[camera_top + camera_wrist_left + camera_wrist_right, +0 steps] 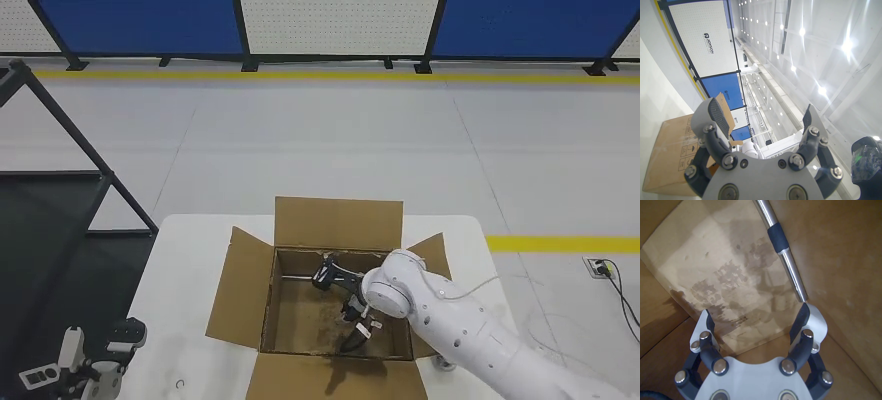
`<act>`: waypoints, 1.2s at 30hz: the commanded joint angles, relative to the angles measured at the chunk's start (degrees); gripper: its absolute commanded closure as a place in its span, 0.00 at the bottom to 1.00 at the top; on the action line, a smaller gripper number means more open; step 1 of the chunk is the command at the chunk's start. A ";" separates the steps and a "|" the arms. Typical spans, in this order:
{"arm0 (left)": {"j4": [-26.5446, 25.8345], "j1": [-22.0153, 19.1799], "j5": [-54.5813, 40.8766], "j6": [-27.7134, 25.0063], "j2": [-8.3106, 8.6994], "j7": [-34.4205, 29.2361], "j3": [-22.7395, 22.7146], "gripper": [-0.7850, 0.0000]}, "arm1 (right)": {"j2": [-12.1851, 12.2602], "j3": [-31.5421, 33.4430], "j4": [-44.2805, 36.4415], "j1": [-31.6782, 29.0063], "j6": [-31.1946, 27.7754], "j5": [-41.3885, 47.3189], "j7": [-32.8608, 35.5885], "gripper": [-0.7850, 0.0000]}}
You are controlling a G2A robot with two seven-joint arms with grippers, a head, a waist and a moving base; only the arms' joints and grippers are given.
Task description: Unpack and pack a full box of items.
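An open cardboard box point(338, 222) stands on the white table point(190, 290). My right gripper point(355, 335) is down inside it near the middle, open and holding nothing point(755, 310). A shiny metal rod point(789, 266) with a black band lies along one inner wall point(838, 266), and its end almost touches one fingertip point(803, 311). The box floor point(715, 266) is stained. My left gripper point(90, 365) hangs off the table's left front corner, open and pointing upward point(761, 111). The box's outer side point(668, 151) is beside it.
All four box flaps are folded outward. A black metal frame point(60, 130) stands to the left of the table. Bare tabletop lies left of the box.
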 commanded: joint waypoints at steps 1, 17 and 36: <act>0.00 0.00 0.00 0.00 0.00 0.00 0.00 0.00 | -0.99 -0.68 1.56 0.46 0.01 -0.62 -0.02 0.00; 0.00 0.00 0.00 0.00 0.00 0.00 0.00 0.00 | -7.47 -1.30 12.81 3.20 0.75 0.52 2.05 0.00; 0.00 0.00 0.00 0.00 0.00 0.00 0.00 0.00 | -13.35 -2.00 23.06 5.62 -2.20 -0.13 4.98 0.00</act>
